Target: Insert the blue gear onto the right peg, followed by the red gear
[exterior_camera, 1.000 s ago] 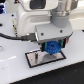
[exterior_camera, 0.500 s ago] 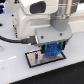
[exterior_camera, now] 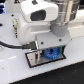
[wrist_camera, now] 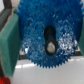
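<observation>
Over plate [exterior_camera: 31, 61], gripper [exterior_camera: 50, 52] clamped on blue gear [exterior_camera: 51, 54], low above grey surface. Wrist view: gear [wrist_camera: 47, 37] fills frame, peg [wrist_camera: 50, 47] visible through hub hole. Red gear [wrist_camera: 3, 80] at frame edge, well apart.

We see the arm [exterior_camera: 42, 17] as a bulky body of white, smooth, rounded casings, its edges soft in the blur. Beside the white housing rises a grey cylindrical section [exterior_camera: 64, 15], darker in tone, with a darker band around its lower part. Below these sits a grey, boxy hand block [exterior_camera: 47, 41]. A black cable [exterior_camera: 11, 44] runs in from the exterior view's left toward the white casing. In the wrist view we make out one of the fingers [wrist_camera: 8, 42] as a broad, flat, green-faced pad with a dark edge.
</observation>
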{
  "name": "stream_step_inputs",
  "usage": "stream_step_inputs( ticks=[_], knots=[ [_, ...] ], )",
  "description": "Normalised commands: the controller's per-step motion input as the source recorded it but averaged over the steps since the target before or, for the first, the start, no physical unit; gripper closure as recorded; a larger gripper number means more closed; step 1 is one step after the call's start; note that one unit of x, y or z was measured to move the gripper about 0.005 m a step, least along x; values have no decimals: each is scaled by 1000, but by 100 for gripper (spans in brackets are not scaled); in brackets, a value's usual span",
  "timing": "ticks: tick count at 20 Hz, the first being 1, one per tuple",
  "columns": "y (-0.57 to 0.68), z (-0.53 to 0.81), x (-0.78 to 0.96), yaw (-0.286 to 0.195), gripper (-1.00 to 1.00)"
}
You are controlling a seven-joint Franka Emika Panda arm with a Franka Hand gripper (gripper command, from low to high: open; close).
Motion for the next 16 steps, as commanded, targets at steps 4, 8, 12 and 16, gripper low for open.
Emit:
stream_step_inputs(
  ticks=[4,8,12,16],
  knots=[
    [64,-24,71,0,100],
    [92,114,19,0,-100],
    [145,379,-24,0,-100],
    [113,409,-153,0,-100]
  ],
)
